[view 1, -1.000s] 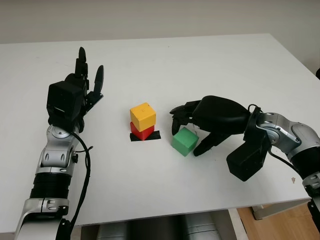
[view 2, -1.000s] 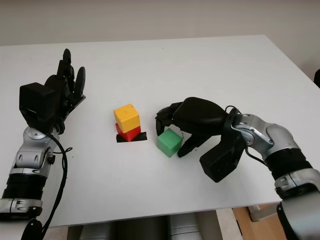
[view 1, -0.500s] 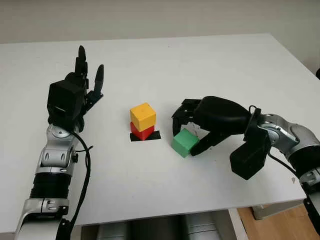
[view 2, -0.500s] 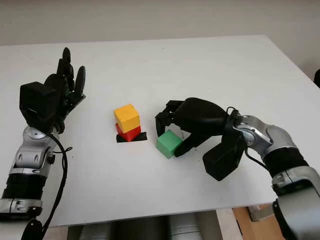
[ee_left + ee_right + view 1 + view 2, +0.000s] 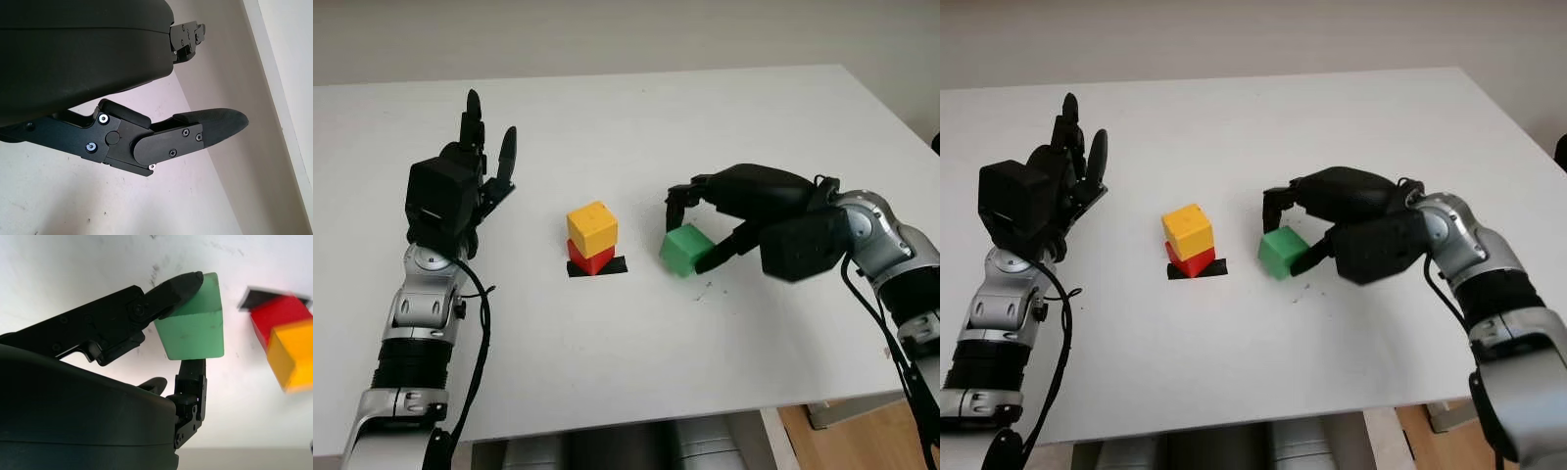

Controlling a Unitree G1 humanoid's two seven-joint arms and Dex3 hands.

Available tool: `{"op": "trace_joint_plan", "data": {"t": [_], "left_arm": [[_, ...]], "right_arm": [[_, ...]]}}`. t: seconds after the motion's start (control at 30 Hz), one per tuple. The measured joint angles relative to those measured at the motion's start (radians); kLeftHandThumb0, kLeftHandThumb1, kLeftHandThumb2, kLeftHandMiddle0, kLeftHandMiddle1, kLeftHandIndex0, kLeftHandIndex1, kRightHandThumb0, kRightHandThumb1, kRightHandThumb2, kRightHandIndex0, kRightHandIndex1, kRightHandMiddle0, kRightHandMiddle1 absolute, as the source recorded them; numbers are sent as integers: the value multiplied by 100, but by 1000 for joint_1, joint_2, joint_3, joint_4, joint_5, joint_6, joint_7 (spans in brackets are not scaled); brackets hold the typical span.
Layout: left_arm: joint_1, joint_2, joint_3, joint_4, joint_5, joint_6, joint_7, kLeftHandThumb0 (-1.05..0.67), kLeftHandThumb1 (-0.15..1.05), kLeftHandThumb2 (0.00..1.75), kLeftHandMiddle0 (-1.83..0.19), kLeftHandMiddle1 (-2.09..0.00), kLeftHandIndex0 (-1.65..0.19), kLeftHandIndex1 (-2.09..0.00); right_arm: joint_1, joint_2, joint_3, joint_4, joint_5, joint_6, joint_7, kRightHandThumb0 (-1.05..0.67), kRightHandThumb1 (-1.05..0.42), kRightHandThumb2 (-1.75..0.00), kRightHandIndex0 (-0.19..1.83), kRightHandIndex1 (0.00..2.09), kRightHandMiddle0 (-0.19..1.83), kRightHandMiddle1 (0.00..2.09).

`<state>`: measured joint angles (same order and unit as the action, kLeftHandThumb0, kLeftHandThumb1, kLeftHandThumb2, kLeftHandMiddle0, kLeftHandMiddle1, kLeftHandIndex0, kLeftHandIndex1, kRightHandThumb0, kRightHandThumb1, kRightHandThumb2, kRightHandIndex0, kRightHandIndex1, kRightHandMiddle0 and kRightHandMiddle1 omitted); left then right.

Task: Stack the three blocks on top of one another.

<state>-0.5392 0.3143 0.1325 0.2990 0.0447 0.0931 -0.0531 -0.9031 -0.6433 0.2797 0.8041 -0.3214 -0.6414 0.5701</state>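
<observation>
The right hand (image 5: 705, 230), clamped on the green block (image 5: 684, 249), has now lifted it off the table (image 5: 724, 108) beside the yellow-on-red stack (image 5: 592, 238), while the left hand (image 5: 475, 166) stays open at the left.

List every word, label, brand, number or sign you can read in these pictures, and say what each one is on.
None: no readable text on anything.
Green block, held in the right hand: plain faces, only faint scuffs.
Yellow block on the red block: no print.
Black tape patch under the red block: blank.
Left hand, open, raised above the white table: screws on its shell, no lettering.
</observation>
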Motion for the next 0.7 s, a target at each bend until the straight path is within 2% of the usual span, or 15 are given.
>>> {"op": "trace_joint_plan", "data": {"t": [0.3,0.7], "left_arm": [[0,0,0,6,-9,-5,-2,-72,105,67,19,0,19,0],[-1,0,-1,12,-10,3,0,-79,105,67,19,0,19,0]], "right_arm": [[-177,46,-23,123,51,59,83,-46,-95,-5,37,15,43,137],[-349,143,-38,167,52,149,111,-46,-93,-5,38,13,39,153]]}}
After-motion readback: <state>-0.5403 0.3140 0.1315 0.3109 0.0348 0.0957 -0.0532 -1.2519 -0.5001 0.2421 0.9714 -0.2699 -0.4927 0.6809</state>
